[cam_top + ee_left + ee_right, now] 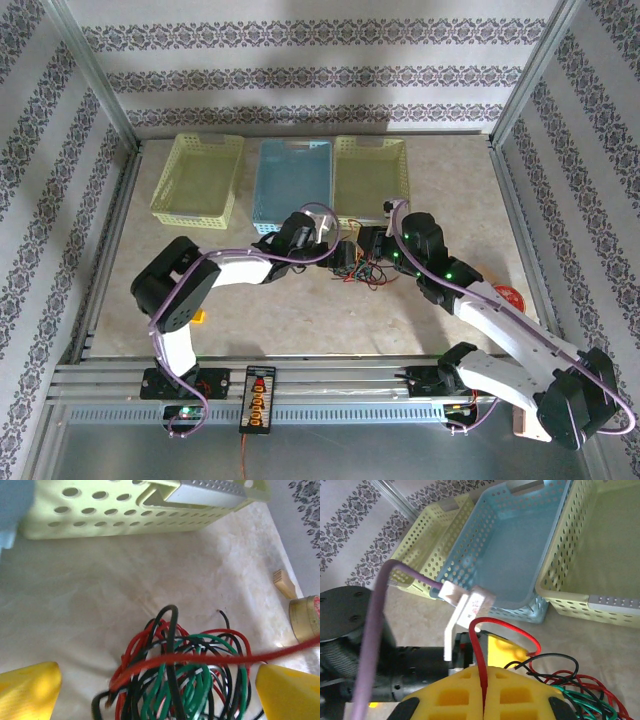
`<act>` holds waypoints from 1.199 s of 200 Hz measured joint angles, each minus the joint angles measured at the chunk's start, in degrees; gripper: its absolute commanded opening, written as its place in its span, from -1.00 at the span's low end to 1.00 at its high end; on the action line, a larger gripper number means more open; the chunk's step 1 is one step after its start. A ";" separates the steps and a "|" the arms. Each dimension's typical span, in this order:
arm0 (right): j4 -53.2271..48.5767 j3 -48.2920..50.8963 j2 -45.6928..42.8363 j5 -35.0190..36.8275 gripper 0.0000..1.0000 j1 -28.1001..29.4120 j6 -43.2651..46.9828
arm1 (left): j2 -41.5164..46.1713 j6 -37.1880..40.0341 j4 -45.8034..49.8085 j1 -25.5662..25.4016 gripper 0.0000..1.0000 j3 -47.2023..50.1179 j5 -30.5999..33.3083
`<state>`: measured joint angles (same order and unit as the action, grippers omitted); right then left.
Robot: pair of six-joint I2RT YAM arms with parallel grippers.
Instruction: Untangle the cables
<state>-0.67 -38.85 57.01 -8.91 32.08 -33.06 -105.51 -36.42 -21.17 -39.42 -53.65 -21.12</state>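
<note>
The cables (362,274), a loose knot of thin red, green and black wires, lie about midway between the worktop's left and right edges, just on the near side of the three baskets that line its far edge. Both arms reach in over them from either side.

The left gripper (160,680) stands wide open with nothing in its grasp. Its yellow fingers (30,690) sit well apart, one on each side of the tangle, and the wires bunch between them on the pale worktop (100,605).

The right gripper (484,680) is closed, its yellow pads pressed together on a single red cable (477,650), which rises from the seam between them, loops over and drops back toward the rest of the bundle. In the left wrist view one red strand runs taut across the heap toward the right (whether it is the same one, I cannot tell).

The blue basket (295,185) sits between two yellow-green baskets (200,180); all three look bare inside.
</note>
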 measured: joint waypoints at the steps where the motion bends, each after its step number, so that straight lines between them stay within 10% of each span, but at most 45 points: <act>1: 0.00 0.00 0.00 0.02 -1.00 0.00 0.00 | -0.09 0.00 0.02 -0.02 0.86 -0.04 -0.02; 32: -0.28 0.00 -0.96 0.72 -1.00 0.00 -0.07 | -2.38 0.15 3.19 -0.72 0.41 -0.81 2.05; 167: -2.60 -10.08 -17.05 17.31 -1.00 -4.35 1.22 | -2.16 1.42 4.39 -2.25 0.60 -0.13 11.30; 240: -3.89 -26.62 -4.76 10.99 -1.00 -15.63 5.66 | 3.02 2.91 7.69 -2.10 0.73 4.66 15.04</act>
<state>-4.56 -65.47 52.25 2.09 16.45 -27.40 -102.50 -33.52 -13.47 -41.52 -48.99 -6.09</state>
